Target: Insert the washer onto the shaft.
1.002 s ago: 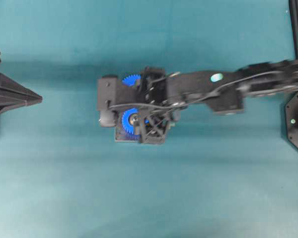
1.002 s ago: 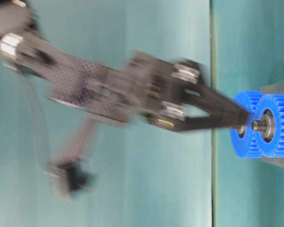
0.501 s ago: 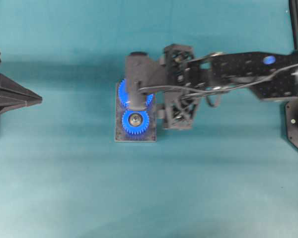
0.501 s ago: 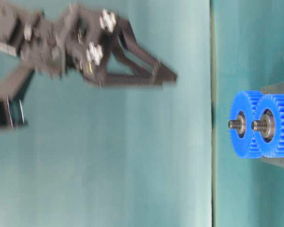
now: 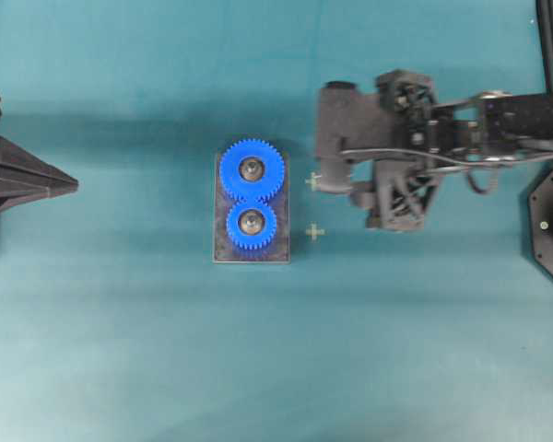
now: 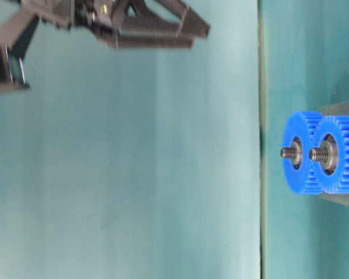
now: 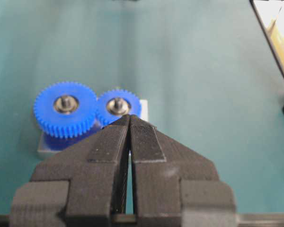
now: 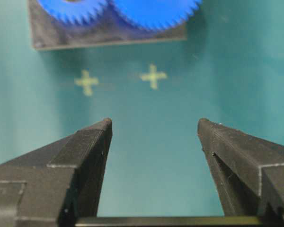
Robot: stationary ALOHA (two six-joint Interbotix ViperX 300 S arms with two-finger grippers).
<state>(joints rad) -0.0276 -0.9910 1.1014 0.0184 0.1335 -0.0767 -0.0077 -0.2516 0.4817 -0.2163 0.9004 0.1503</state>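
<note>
- Jaws first: your right gripper (image 8: 154, 130) stands spread wide with nothing between its fingers, above bare teal surface (image 5: 147, 350) and off to the side of the gears, well apart from them.
- Left gripper (image 7: 129, 120) is clenched tip to tip and holds nothing; it points at the gears from a distance.
- Washer: I cannot find a loose one anywhere. Grey rings sit round both shafts at the gear hubs, too small to tell whether either is the washer. Judge that before you move.
- If it is seated, the step reads as done, so keep the right arm clear and high. If not, find the washer first, then bring it flat and centred over the thread.
- Gears: the big gear (image 5: 252, 169) and small gear (image 5: 251, 224) mesh on a grey plate (image 5: 281, 253), each with a shaft; the small gear's shaft (image 6: 317, 153) stands proud.
- Two pale cross marks (image 5: 314, 231) lie between plate and right gripper.
- Nothing blocks the way to the shafts.
</note>
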